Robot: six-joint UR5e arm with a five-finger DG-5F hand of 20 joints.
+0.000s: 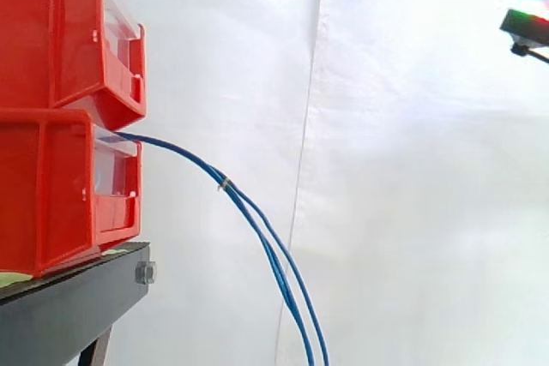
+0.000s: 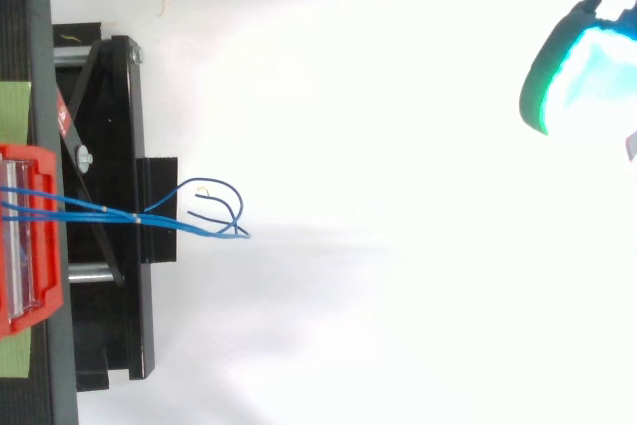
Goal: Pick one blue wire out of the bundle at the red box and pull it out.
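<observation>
carrier: black stand [image 1: 77, 310] | directly on it: red bin [image 1: 51, 195], green patch [image 2: 14, 111] | stacked on that bin: second red bin [image 1: 51, 32]

Blue wires [image 1: 225, 185] from lower red bin [image 1: 51, 195], hand [image 1: 527, 25] well apart.

The robot hand [image 2: 577, 67], seen from above: a thick rounded tip glowing cyan-white inside a green rim. From the side, black casing lit red and green.
</observation>
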